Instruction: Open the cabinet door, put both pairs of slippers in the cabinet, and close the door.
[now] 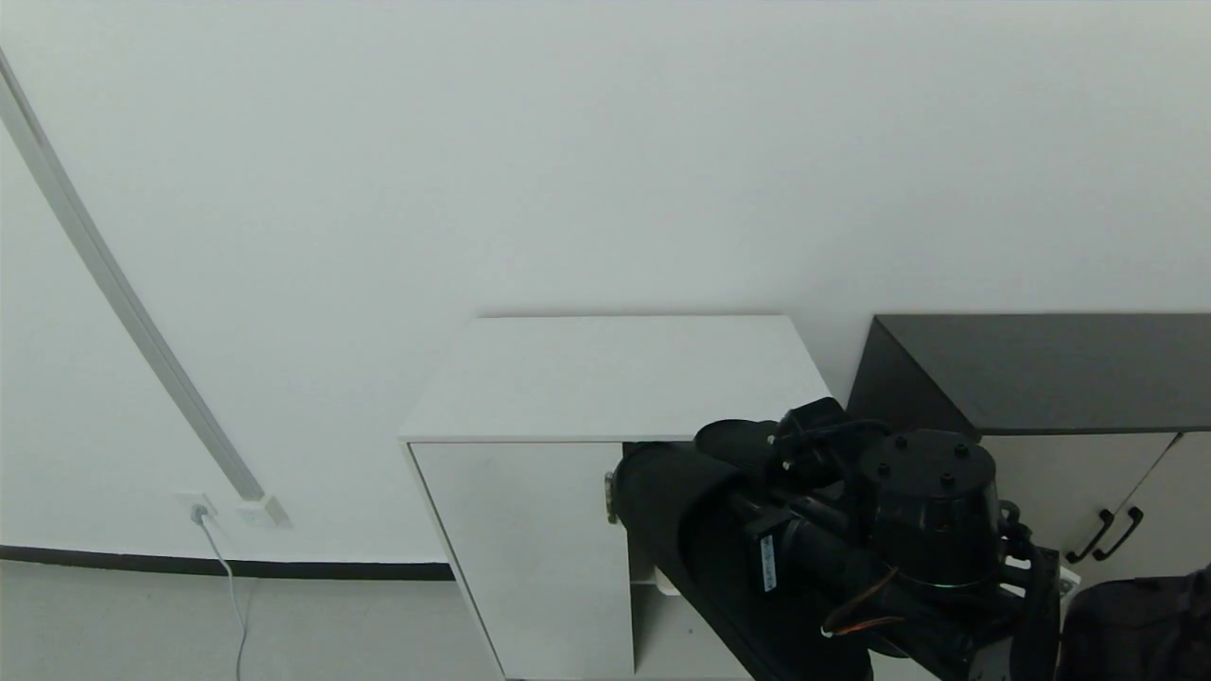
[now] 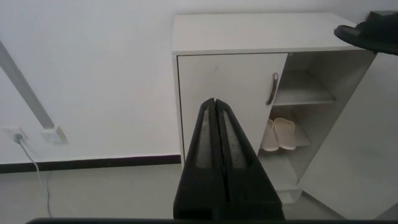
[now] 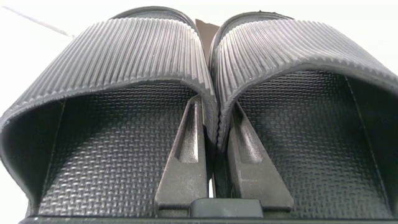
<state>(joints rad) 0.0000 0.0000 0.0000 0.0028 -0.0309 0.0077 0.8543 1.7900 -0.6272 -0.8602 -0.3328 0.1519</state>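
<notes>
Black ribbed slippers [image 3: 143,56]; inner walls pinched in right gripper [image 3: 215,109].

The cabinet [image 1: 605,378] gives way in only through its right half; the closed left door [image 2: 227,93] blocks the rest. Above the inner shelf [image 2: 305,96] there is room to pass. Below it, pale slippers [image 2: 278,134] lie near the closed door's edge. The swung-out door [image 2: 367,162] bounds the far side, and black slippers [image 2: 373,31] hang before the opening's upper edge.

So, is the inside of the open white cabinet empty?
No, a pale pair of slippers lies side by side inside the white cabinet.
</notes>
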